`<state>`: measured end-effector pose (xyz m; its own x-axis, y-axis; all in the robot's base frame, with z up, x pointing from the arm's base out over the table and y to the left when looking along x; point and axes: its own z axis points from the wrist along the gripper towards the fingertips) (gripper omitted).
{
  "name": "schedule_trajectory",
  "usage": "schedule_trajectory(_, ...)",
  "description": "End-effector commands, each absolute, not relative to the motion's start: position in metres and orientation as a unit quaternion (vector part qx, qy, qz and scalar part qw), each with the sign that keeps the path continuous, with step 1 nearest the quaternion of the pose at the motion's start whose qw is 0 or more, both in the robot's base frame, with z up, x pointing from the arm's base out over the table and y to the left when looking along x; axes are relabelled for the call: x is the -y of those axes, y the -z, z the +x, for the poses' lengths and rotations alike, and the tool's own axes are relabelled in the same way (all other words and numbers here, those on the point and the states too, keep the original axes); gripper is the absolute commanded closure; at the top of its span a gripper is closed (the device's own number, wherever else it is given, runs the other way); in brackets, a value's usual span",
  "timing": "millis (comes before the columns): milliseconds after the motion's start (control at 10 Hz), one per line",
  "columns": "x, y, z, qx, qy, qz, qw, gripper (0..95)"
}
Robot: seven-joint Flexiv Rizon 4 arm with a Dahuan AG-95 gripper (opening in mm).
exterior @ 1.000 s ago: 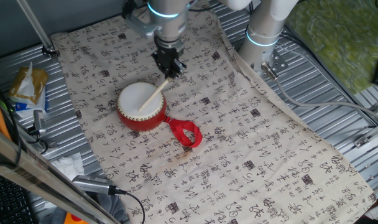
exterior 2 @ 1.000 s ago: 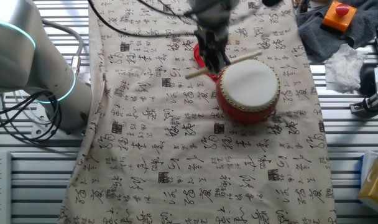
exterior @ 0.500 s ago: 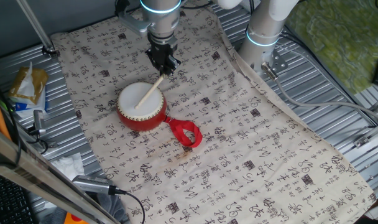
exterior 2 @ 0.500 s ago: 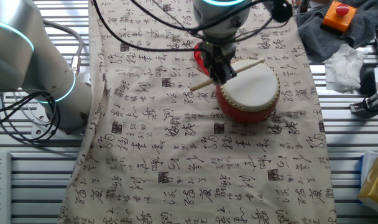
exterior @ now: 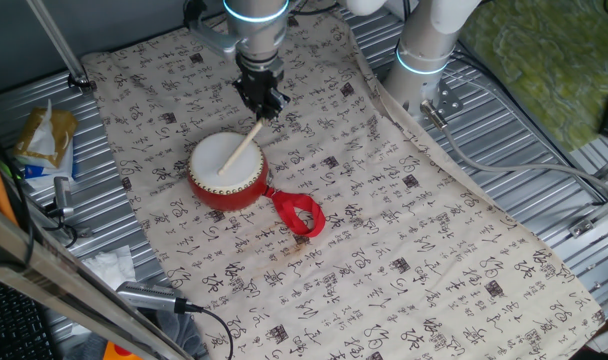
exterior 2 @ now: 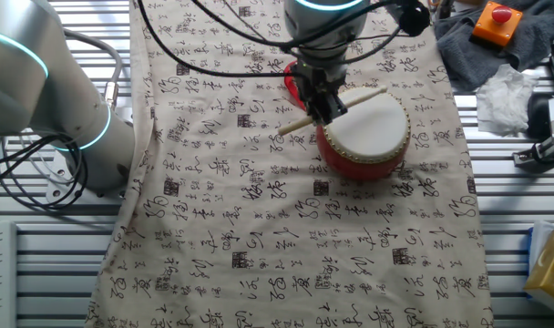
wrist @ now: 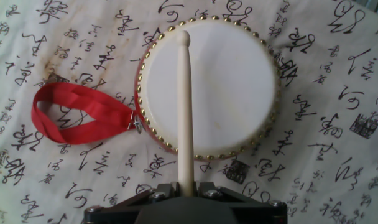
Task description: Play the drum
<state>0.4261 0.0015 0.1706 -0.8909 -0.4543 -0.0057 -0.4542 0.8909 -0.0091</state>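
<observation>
The small round drum with the red body, flat white skin and ring of gold studs is seen standing upright on the pale cloth printed with black characters, which is spread over the ribbed metal table. The thin light wooden stick is clenched between the two fingers of the black gripper; the jaws are closed near its middle, as shown in a fixed view.

From the hand view the stick is laid across the drum's skin left of centre, and its rounded tip is found at the far studded rim. Whether the tip is touching the skin or held just above it cannot be told. The gripper itself is positioned just outside the drum's near rim, clear of the studs.

A red ribbon loop is attached to the drum's side and is spread flat on the cloth beside it. In the other fixed view only a sliver of it is glimpsed behind the gripper.

Wide stretches of bare cloth are left around the drum on all sides. Well away from the drum, beyond the cloth's edge, a crumpled white tissue, a grey rag carrying an orange box with a red button and a yellow packet are seen. The white base of a second robot arm with a glowing cyan ring is stood at the cloth's border, well apart from the drum.
</observation>
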Motion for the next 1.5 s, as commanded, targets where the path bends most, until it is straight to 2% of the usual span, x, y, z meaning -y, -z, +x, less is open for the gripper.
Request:
schedule_trajectory(100,-0.002,-0.17,0.427,-0.972,0.006,-0.23,-0.043,95.0)
schedule_trajectory(500,-0.002,-0.168,0.428,-0.957,0.02,-0.256,-0.136,95.0)
schedule_trajectory(600,-0.002,-0.168,0.428,-0.953,0.027,-0.262,-0.151,95.0)
schedule_trajectory(700,-0.002,-0.168,0.428,-0.954,0.025,-0.261,-0.146,95.0)
schedule_trajectory(1100,-0.003,-0.176,0.426,-0.96,0.008,-0.265,-0.086,95.0)
schedule_trajectory(1500,-0.004,-0.18,0.425,-0.965,-0.017,-0.257,-0.046,95.0)
